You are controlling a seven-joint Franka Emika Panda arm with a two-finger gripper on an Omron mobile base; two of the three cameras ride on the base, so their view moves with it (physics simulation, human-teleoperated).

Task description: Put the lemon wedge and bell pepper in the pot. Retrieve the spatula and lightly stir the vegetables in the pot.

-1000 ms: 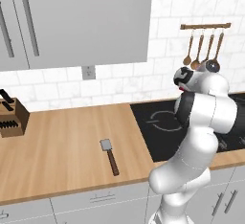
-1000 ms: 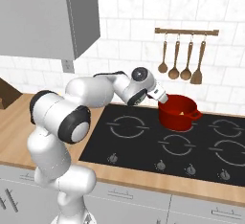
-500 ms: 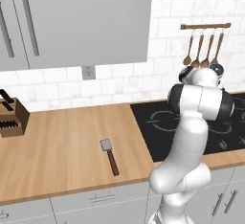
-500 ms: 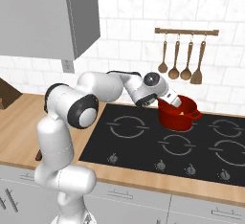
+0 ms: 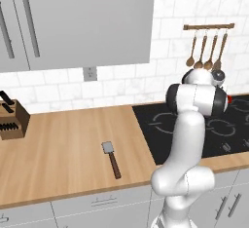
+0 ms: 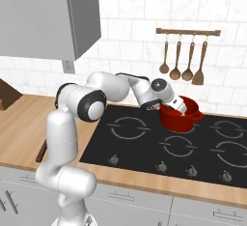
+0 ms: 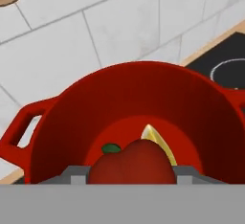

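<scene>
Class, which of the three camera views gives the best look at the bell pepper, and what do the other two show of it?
The hand view: the bell pepper shows large and close, held between the gripper's fingers above the lemon wedge in the pot. In the right base view the tool and the pot's wall hide it. In the left base view the arm blocks the pot.

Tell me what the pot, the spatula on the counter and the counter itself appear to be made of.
The pot: probably enamelled metal, judging by its uniform glossy deep red and its loop handles. The spatula: the flat pale grey blade looks like metal; the dark-brown handle could be wood or plastic. The counter: wood, or a wood-look surface, going by its warm tan grain.
</scene>
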